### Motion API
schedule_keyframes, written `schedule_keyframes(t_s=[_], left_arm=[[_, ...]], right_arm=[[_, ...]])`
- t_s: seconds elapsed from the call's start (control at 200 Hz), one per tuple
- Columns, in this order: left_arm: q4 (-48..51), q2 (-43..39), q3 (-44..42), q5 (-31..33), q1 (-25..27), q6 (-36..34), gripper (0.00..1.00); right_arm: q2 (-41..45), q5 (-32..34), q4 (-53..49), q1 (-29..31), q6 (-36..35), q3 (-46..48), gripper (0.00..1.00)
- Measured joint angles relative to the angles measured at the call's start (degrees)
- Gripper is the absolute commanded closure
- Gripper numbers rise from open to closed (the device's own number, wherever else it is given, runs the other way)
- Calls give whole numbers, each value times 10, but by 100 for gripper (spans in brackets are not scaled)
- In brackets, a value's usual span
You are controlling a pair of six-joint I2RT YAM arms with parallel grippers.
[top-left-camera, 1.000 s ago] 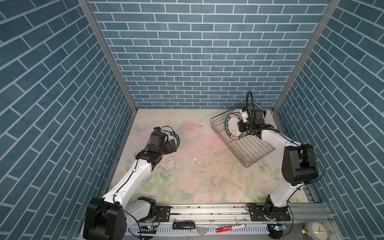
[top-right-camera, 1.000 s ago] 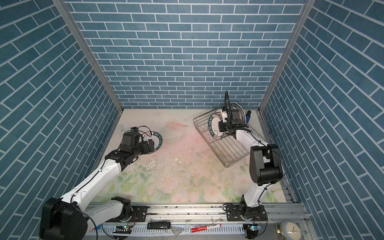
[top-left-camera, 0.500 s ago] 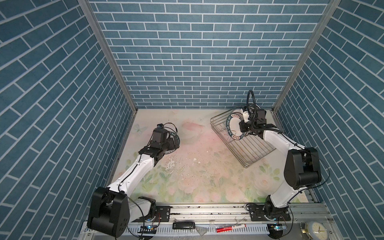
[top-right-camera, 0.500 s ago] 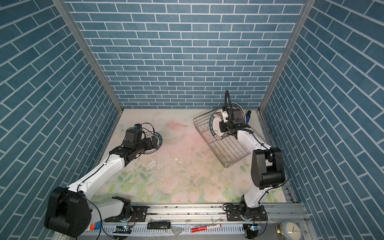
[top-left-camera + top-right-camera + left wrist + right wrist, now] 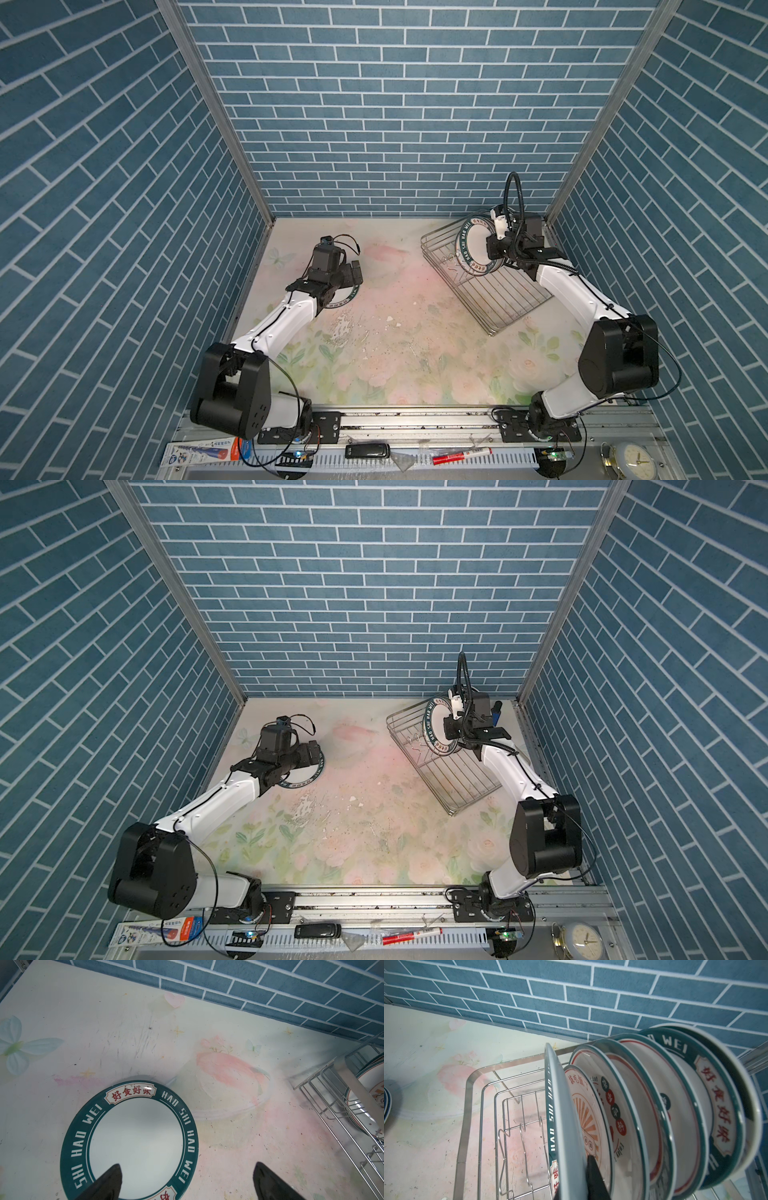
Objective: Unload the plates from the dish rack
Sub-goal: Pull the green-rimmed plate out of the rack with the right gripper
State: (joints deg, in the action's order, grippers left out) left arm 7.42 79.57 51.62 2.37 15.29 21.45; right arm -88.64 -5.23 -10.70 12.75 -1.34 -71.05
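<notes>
Right gripper [image 5: 491,249] pinches the front plate [image 5: 564,1122] in the rack [image 5: 500,300] — at two o'clock. Left gripper [image 5: 187,1165], jaws spread, hangs over a flat plate [image 5: 135,1136] — at ten o'clock.

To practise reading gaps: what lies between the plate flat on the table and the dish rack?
Nothing: only bare flower-printed table separates the plate from the dish rack, in both top views.

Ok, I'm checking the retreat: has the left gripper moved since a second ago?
Yes. In both top views the left gripper has shifted up-frame toward the back wall, nearer level with the butterfly print.
</notes>
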Motion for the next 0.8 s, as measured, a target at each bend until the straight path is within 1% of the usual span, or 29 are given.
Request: schedule_keyframes(t_s=[0.115, 0.28, 0.48, 0.54, 0.645, 0.8], left_arm=[[-27, 5, -4, 5, 0, -3, 1], [-63, -2, -32, 7, 0, 0, 0], [-83, -22, -52, -30, 2, 2, 1], [-94, -28, -54, -42, 5, 2, 1], [-101, -31, -55, -62, 9, 2, 1], [-119, -27, -55, -123, 9, 5, 1]], right_arm=[[28, 0, 11, 0, 3, 13, 100], [87, -11, 39, 4, 19, 59, 100], [158, -40, 93, 9, 63, 120, 100], [174, -56, 115, 12, 97, 139, 100], [181, -82, 131, 31, 177, 150, 100], [152, -114, 161, 102, 285, 152, 100]])
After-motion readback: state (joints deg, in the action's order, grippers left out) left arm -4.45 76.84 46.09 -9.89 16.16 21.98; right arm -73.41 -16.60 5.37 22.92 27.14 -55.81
